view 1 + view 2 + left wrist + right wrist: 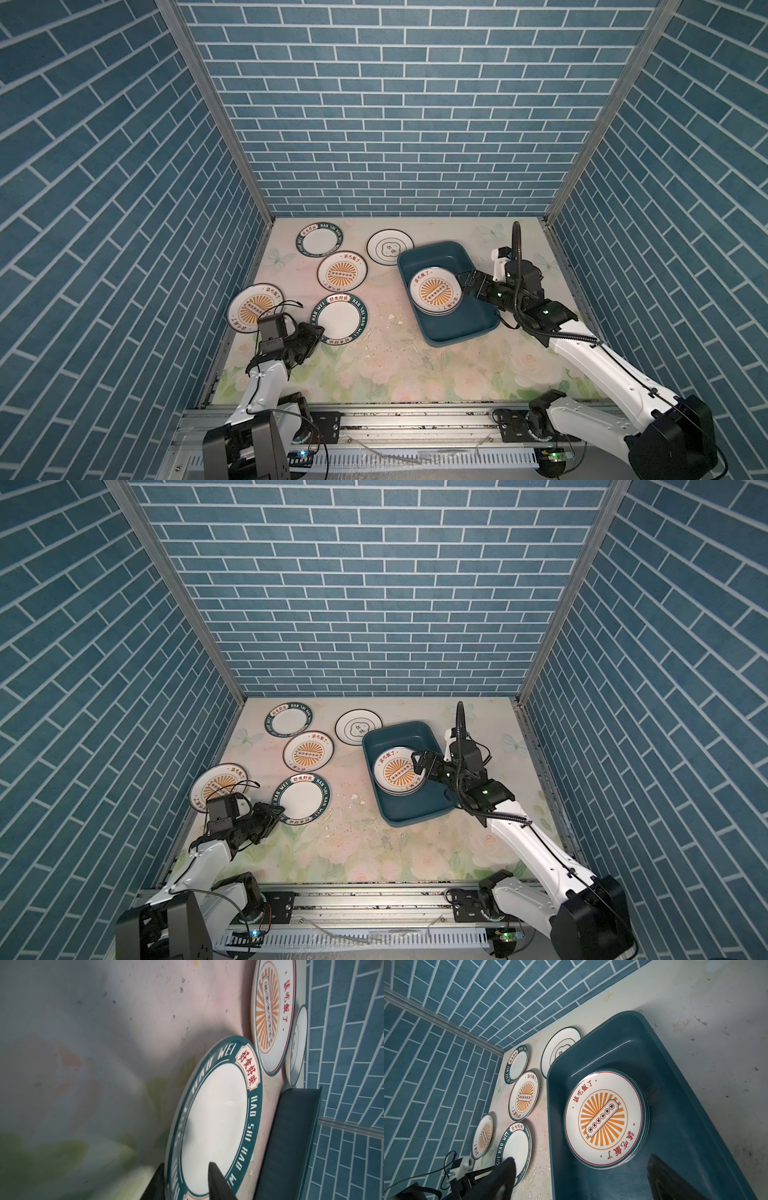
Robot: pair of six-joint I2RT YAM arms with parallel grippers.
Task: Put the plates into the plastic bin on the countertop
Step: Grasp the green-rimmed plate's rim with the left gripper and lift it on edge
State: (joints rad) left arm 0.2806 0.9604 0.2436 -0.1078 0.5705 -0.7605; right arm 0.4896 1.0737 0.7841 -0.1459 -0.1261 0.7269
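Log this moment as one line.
left gripper: astride teal-rimmed plate rim | right gripper: open over plastic bin | sunburst plate tops bin stack

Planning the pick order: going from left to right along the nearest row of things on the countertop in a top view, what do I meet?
First the near sunburst plate → teal-rimmed plate → plastic bin.

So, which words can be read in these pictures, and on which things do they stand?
"HAO SHI HAO WEI": dark rim of the near teal-rimmed plate and the far teal-rimmed plate.
"好食好味": red, in a cream label on those rims.
"該吃飯了": red, on the sunburst plate in the plastic bin.
Its banner characters: too small to read.
Characters on the cloud plate: too blurred.
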